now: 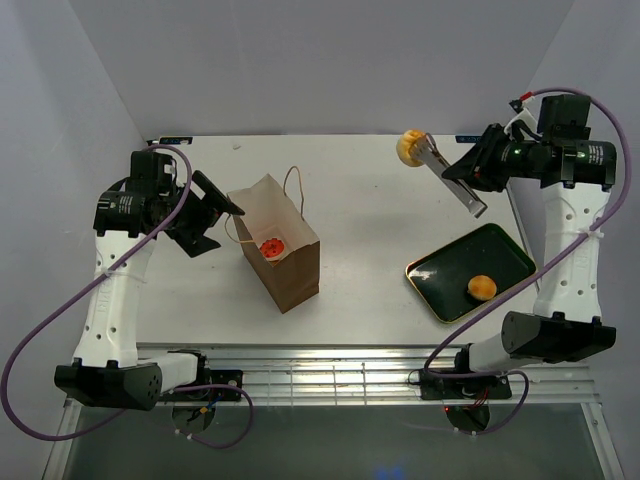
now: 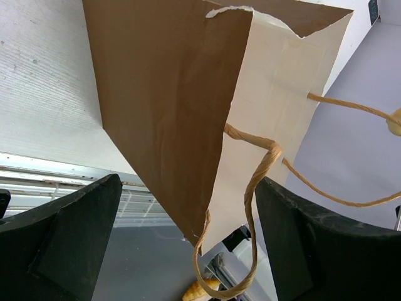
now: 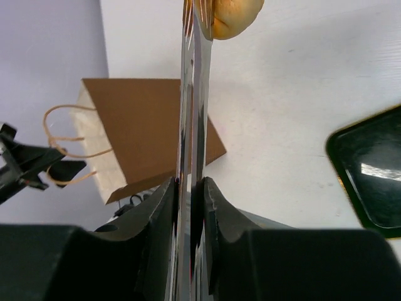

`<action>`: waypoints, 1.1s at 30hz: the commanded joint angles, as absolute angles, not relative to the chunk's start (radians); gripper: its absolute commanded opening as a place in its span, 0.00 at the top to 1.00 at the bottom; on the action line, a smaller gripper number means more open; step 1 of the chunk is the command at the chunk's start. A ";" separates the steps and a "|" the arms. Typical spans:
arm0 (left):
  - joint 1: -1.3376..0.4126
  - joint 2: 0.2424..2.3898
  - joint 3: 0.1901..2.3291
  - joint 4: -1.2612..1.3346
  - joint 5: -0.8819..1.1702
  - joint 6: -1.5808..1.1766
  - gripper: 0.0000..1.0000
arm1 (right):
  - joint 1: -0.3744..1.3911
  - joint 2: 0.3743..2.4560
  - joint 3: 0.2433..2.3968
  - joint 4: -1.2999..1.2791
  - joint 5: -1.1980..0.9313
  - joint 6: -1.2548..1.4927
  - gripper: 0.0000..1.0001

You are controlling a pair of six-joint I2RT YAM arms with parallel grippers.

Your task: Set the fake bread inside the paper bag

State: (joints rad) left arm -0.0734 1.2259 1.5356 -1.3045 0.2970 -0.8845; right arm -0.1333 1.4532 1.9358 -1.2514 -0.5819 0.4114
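Observation:
The brown paper bag (image 1: pixel 283 250) stands open at centre left, with the red-frosted donut (image 1: pixel 271 246) inside it. My left gripper (image 1: pixel 216 208) is open at the bag's left rim. In the left wrist view the gripper (image 2: pixel 188 213) has its jaws wide on either side of the bag's corner (image 2: pixel 169 94) and cord handle (image 2: pixel 260 182). My right gripper (image 1: pixel 470 170) is shut on metal tongs (image 1: pixel 450 175) that pinch a golden bun (image 1: pixel 410 146) above the far table. The right wrist view shows the gripper (image 3: pixel 190 185), tongs (image 3: pixel 194 94) and bun (image 3: pixel 235 15). A second bun (image 1: pixel 482 288) lies on the tray. The twisted roll is not clearly seen.
The dark green gold-rimmed tray (image 1: pixel 450 270) lies at the front right, and its corner shows in the right wrist view (image 3: pixel 369 175). A bit of golden pastry (image 2: pixel 200 290) shows past the bag's corner in the left wrist view. The back wall stands close behind the table.

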 commanded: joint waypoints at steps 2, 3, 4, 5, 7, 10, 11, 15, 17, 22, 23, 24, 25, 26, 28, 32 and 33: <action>-0.064 1.198 1.540 -1.296 0.305 -0.894 0.02 | -0.035 1.451 2.003 -1.146 -0.725 0.483 0.92; -0.063 1.198 1.542 -1.296 0.305 -0.894 0.02 | -0.019 1.450 2.016 -1.122 -0.745 0.503 0.92; -0.063 1.197 1.542 -1.298 0.305 -0.894 0.02 | -0.002 1.448 2.025 -1.074 -0.761 0.511 0.92; -0.063 1.195 1.542 -1.299 0.305 -0.896 0.02 | 0.035 1.447 2.037 -1.051 -0.793 0.520 0.92; -0.063 1.192 1.539 -1.304 0.310 -0.899 0.02 | 0.080 1.440 2.066 -0.967 -0.837 0.549 0.92; -0.063 1.181 1.523 -1.305 0.311 -0.903 0.03 | 0.139 1.422 2.069 -0.831 -0.925 0.615 0.92; -0.063 1.178 1.519 -1.307 0.311 -0.905 0.04 | 0.155 1.413 2.059 -0.792 -0.936 0.635 0.92; -0.061 1.181 1.525 -1.307 0.319 -0.905 0.20 | 0.256 1.339 1.915 -0.547 -0.982 0.757 0.92; -0.060 1.186 1.528 -1.307 0.322 -0.904 0.33 | 0.305 1.325 1.838 -0.442 -0.988 0.811 0.92; -0.058 1.206 1.540 -1.308 0.334 -0.900 0.51 | 0.469 1.342 1.819 -0.460 -0.945 0.792 0.92; -0.058 1.207 1.540 -1.307 0.336 -0.900 0.51 | 0.485 1.345 1.810 -0.469 -0.937 0.773 0.92; -0.057 1.209 1.543 -1.308 0.336 -0.900 0.51 | 0.509 1.350 1.809 -0.506 -0.927 0.762 0.92; -0.055 1.210 1.546 -1.308 0.336 -0.900 0.51 | 0.517 1.350 1.806 -0.527 -0.902 0.749 0.92; -0.055 1.213 1.548 -1.308 0.334 -0.899 0.51 | 0.522 1.348 1.784 -0.538 -0.897 0.739 0.92; -0.052 1.215 1.551 -1.308 0.336 -0.897 0.51 | 0.525 1.338 1.755 -0.548 -0.881 0.735 0.92; -0.049 1.221 1.545 -1.308 0.344 -0.897 0.52 | 0.526 1.316 1.674 -0.531 -0.871 0.750 0.92; -0.049 1.221 1.543 -1.307 0.345 -0.897 0.52 | 0.528 1.312 1.648 -0.529 -0.868 0.755 0.92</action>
